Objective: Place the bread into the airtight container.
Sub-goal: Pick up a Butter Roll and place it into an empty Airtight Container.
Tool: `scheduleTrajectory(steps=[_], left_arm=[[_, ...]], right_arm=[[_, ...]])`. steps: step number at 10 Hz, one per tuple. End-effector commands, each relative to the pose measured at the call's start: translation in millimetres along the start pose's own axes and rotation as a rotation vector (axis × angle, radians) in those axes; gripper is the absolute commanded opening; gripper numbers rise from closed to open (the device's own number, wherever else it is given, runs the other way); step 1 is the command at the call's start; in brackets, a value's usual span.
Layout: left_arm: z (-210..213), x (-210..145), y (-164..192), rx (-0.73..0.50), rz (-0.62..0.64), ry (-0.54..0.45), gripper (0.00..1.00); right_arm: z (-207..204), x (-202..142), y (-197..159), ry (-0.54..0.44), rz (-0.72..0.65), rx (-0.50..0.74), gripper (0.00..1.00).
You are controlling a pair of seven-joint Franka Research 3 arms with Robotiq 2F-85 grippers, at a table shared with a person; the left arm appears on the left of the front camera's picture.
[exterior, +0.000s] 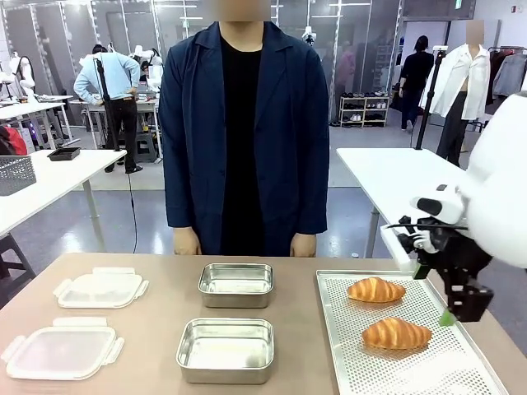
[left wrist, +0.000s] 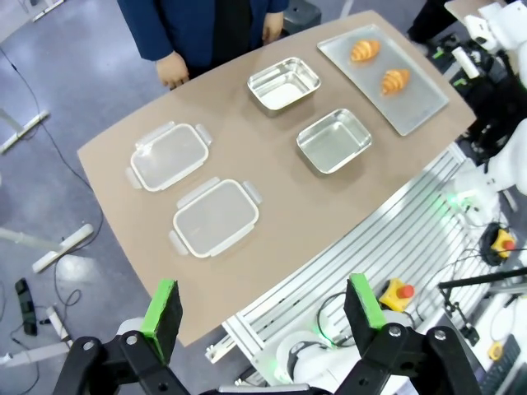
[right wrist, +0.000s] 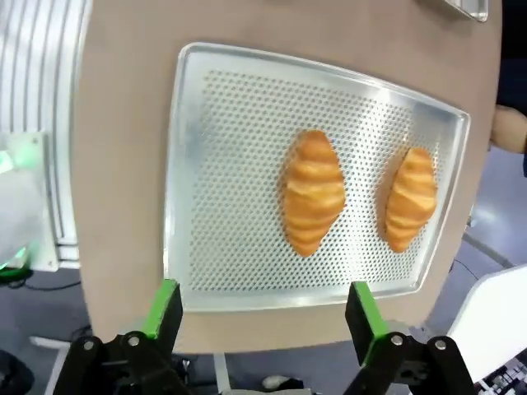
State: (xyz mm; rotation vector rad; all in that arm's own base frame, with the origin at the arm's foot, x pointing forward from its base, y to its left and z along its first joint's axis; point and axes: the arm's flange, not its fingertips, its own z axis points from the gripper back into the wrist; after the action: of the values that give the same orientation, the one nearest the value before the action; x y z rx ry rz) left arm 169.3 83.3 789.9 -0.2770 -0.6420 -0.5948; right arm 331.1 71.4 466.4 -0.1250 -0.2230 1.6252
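Two golden croissant breads lie on a perforated metal tray (exterior: 428, 370) at the table's right: a far one (exterior: 375, 289) and a near one (exterior: 396, 333). Two empty steel containers sit mid-table, one far (exterior: 235, 270) and one near (exterior: 226, 323). My right gripper (exterior: 434, 295) hangs open above the tray's right edge. From its wrist view the open gripper (right wrist: 263, 313) looks down on the near bread (right wrist: 313, 192) and the far bread (right wrist: 409, 197). My left gripper (left wrist: 263, 309) is open, high above the table's robot-side edge, holding nothing.
Two clear clip lids (exterior: 100, 288) (exterior: 59, 352) lie at the table's left. A person in a dark jacket stands at the far edge, hands (exterior: 187, 241) down at the sides. The aluminium frame (left wrist: 387, 239) runs along my side of the table.
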Motion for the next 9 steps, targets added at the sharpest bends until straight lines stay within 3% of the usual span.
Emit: scheduleTrajectory(steps=[1,4,5,9], left_arm=[[3,4,-1,-0.001,0.000,-0.003,1.00],[3,4,-1,-0.001,0.000,-0.003,1.00],[3,4,-1,-0.001,0.000,-0.003,1.00],[3,4,-1,-0.001,0.000,-0.003,1.00]], right_arm=[[-47,-7,9,-0.048,-0.035,0.001,1.00],[-69,-18,-2,-0.064,-0.093,0.031,1.00],[-46,-6,-19,-0.022,-0.065,0.030,1.00],[-46,-6,-19,-0.022,-0.065,0.030,1.00]])
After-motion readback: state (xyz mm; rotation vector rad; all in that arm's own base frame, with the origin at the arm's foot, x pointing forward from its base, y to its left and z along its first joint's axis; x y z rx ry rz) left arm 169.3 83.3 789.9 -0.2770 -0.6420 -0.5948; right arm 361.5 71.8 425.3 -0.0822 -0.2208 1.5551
